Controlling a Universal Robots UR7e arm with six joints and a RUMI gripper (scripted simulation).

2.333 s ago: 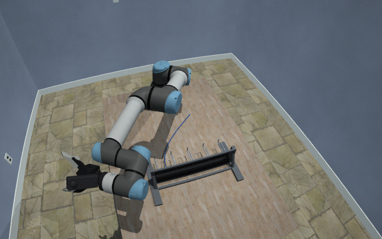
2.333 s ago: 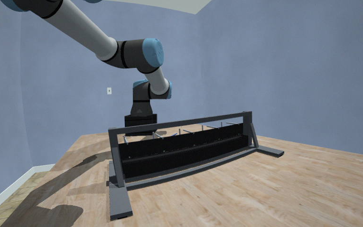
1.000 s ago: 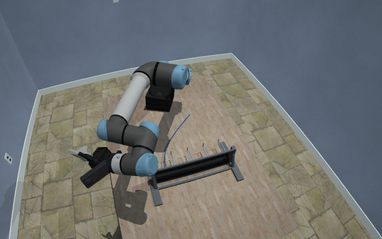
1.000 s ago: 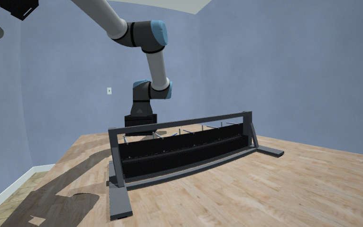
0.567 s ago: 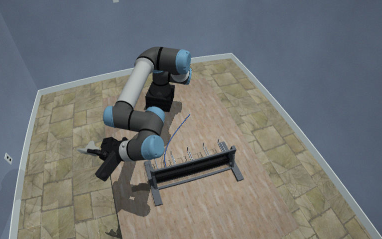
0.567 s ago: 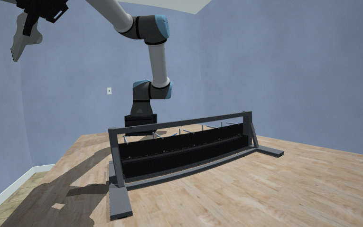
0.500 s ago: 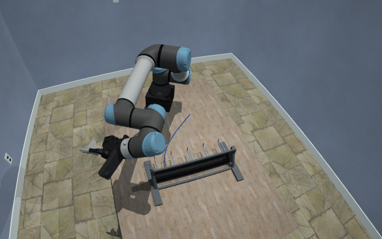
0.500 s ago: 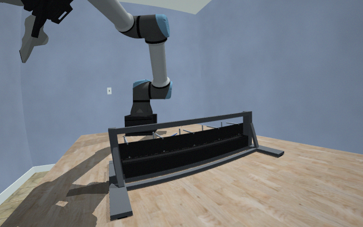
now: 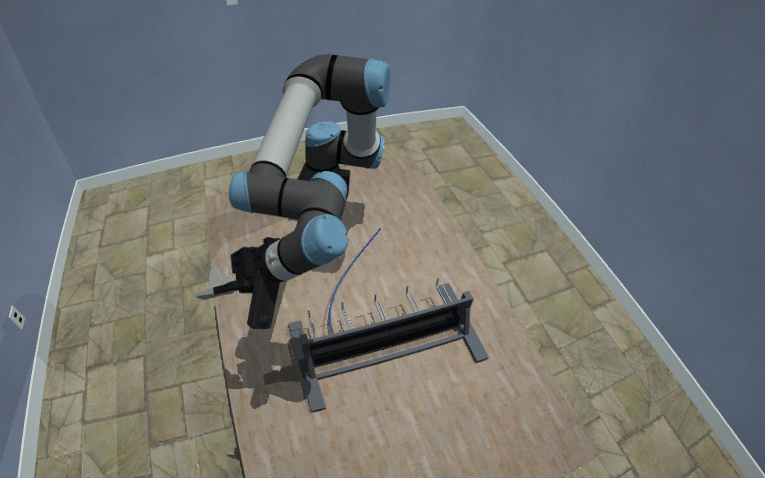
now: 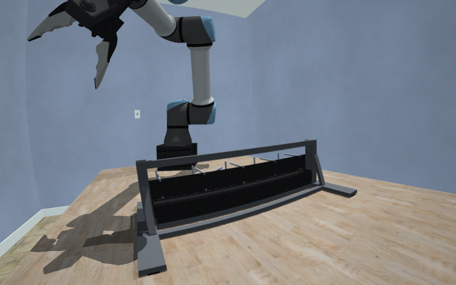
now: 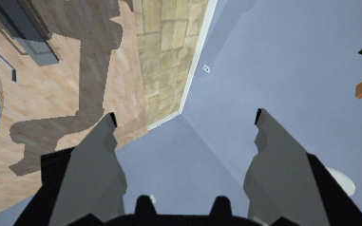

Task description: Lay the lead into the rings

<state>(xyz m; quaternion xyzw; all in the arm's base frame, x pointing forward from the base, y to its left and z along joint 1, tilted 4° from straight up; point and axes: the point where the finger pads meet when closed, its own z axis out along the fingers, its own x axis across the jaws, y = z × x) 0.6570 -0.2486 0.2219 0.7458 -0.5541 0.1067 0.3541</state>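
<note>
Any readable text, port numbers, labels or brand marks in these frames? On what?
None readable.
Rack port panel: no numbers or labels legible, only tiny pale dots.
Arm and open gripper: no brand mark visible.
Wall outlet: blank.

Bright even light, hard shadows, edge distortion

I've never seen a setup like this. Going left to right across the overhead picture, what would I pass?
Wall socket → open gripper → blue lead → steel rings → right end post of the rack.
</note>
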